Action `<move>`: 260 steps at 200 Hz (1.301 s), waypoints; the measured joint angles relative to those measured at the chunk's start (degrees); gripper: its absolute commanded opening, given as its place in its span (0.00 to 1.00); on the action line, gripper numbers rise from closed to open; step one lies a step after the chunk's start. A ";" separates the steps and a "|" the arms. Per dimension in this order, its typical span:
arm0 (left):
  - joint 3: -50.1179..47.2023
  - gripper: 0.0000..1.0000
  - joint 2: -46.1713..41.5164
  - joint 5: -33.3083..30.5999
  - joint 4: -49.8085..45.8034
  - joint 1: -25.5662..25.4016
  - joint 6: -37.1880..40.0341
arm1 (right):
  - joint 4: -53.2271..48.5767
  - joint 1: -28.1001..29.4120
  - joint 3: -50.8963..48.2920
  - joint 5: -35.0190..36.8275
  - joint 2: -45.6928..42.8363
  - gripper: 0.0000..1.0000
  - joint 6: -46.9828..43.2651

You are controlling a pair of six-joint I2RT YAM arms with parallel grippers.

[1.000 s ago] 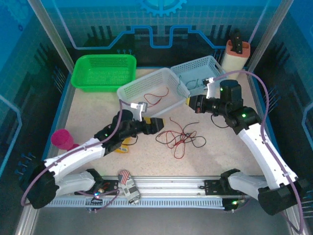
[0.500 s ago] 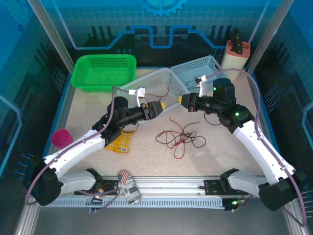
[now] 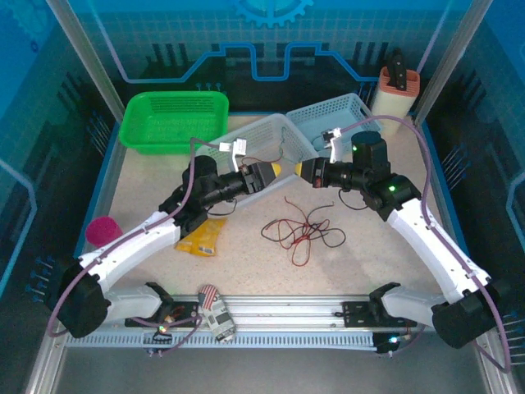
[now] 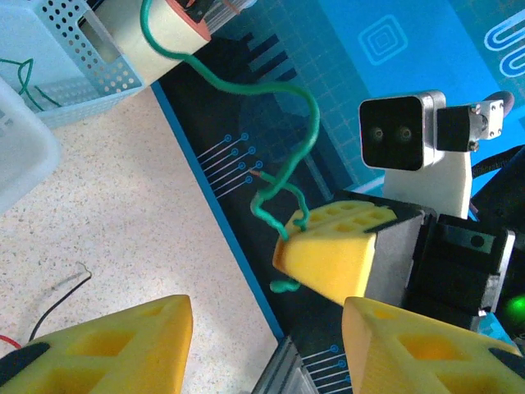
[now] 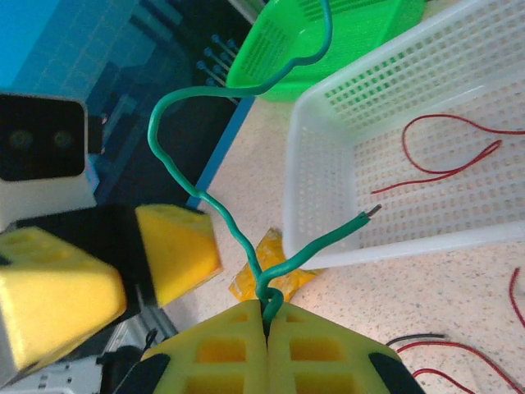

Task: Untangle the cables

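Observation:
A green cable [image 5: 205, 195] rises in loose curves from my right gripper [image 5: 267, 318], which is shut on its lower end. The same green cable [image 4: 287, 185] hangs off the right gripper's yellow fingers [image 4: 332, 258] in the left wrist view. My left gripper [image 4: 264, 351] is open and faces that pinch from close by, with nothing between its fingers. From above, the left gripper [image 3: 277, 171] and right gripper [image 3: 302, 171] nearly meet tip to tip above the table. A tangle of red and black cables [image 3: 300, 231] lies on the table below them.
A white basket [image 3: 220, 151] holds a red cable [image 5: 447, 156]. Behind the right gripper stands a light blue basket [image 3: 326, 115], with a green basket [image 3: 174, 120] at the back left. A yellow packet [image 3: 205, 238], a pink cup [image 3: 100, 231] and a beige container [image 3: 396, 92] also stand around.
The left gripper has risen and swung toward the back, up to the right gripper. The right gripper has moved left from the blue basket with the green cable in it.

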 measured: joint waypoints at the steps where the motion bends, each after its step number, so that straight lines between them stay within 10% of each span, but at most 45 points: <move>1: 0.00 0.53 0.00 0.00 -0.04 0.00 0.00 | 0.02 -0.09 -0.02 0.17 0.00 0.00 0.11; 88: -2.27 0.56 -3.41 -1.05 -7.93 0.04 5.51 | 12.09 -16.11 -4.04 10.34 15.93 0.00 16.15; 260: -5.16 0.58 -4.31 -1.40 -13.03 0.90 8.68 | 21.20 -19.98 27.56 12.15 57.07 0.11 31.32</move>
